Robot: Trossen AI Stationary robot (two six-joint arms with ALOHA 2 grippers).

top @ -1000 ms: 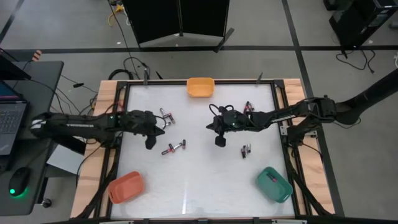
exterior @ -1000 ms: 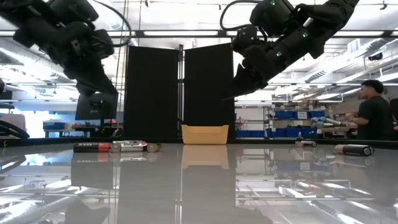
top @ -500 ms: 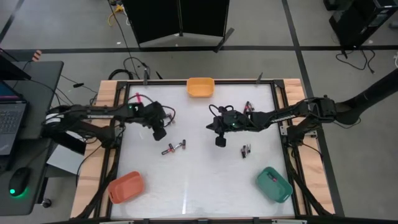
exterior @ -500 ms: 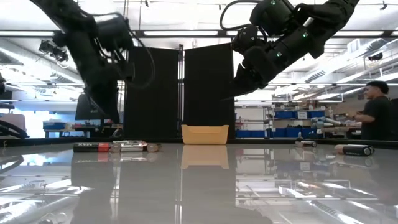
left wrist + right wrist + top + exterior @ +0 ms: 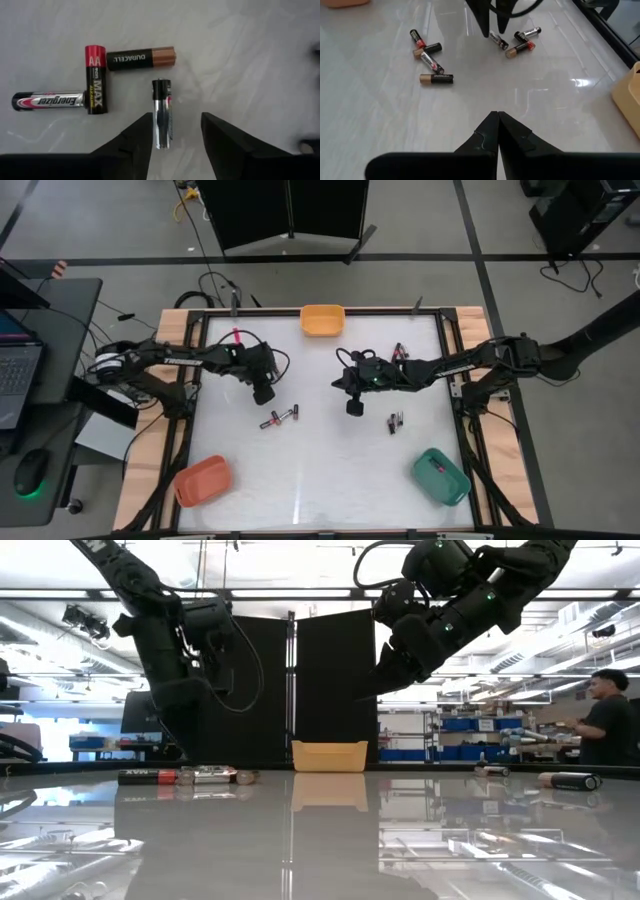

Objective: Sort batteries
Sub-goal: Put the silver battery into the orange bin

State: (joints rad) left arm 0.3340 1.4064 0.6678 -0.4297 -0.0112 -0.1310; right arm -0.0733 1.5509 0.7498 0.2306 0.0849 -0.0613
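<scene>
One silver battery [image 5: 162, 114] lies lengthwise between left gripper [image 5: 174, 131] fingers.

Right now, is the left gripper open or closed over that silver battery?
Open. The left gripper has its fingers spread either side of the silver battery, which lies flat between them, ungrasped.

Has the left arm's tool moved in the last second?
Yes. The left tool has shifted rightward and toward the orange bin, now open over a silver battery.
</scene>
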